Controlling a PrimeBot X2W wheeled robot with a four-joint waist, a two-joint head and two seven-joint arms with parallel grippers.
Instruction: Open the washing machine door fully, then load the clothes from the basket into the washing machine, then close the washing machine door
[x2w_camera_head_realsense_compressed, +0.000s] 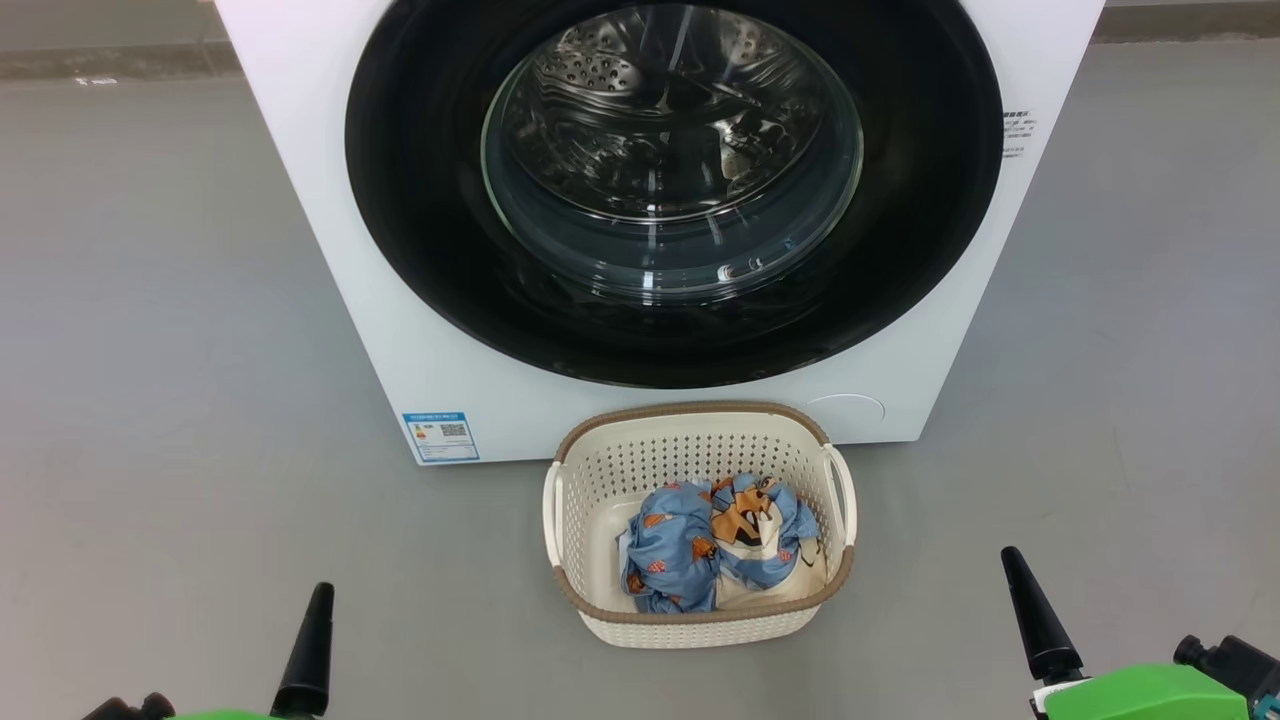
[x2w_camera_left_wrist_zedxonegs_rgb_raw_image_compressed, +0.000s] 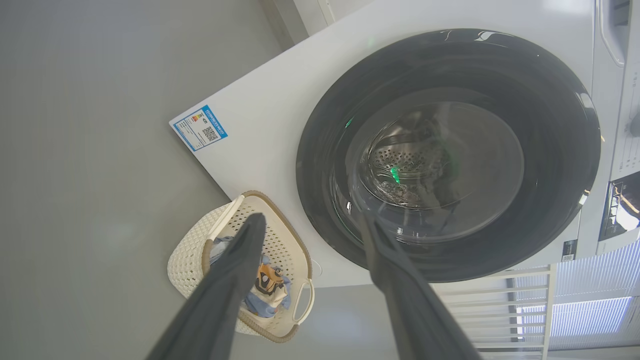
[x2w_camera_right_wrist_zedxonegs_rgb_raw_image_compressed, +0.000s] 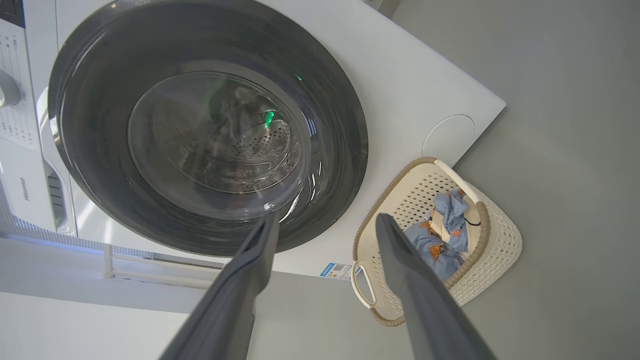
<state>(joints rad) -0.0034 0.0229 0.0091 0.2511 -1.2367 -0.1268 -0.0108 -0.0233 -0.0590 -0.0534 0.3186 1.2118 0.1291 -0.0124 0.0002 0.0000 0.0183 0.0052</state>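
Observation:
The washing machine (x2w_camera_head_realsense_compressed: 300, 200) stands straight ahead, and the washing machine door (x2w_camera_head_realsense_compressed: 420, 200), with its black rim and glass bowl, lies flat against the front, shut. On the floor just before it sits the basket (x2w_camera_head_realsense_compressed: 690, 412) holding the clothes (x2w_camera_head_realsense_compressed: 690, 545), a blue bundle with orange shapes over cream fabric. My left gripper (x2w_camera_left_wrist_zedxonegs_rgb_raw_image_compressed: 311, 217) is open and empty, low and to the left of the basket; one of its fingers (x2w_camera_head_realsense_compressed: 308, 640) shows in the head view. My right gripper (x2w_camera_right_wrist_zedxonegs_rgb_raw_image_compressed: 326, 217) is open and empty, low to the basket's right, with a finger (x2w_camera_head_realsense_compressed: 1035, 610) in sight.
Grey floor (x2w_camera_head_realsense_compressed: 150, 350) spreads on both sides of the machine. A blue label (x2w_camera_head_realsense_compressed: 440, 437) marks its lower left corner and a round white cover (x2w_camera_head_realsense_compressed: 845, 408) its lower right. A white rack (x2w_camera_left_wrist_zedxonegs_rgb_raw_image_compressed: 520, 300) stands beside the machine.

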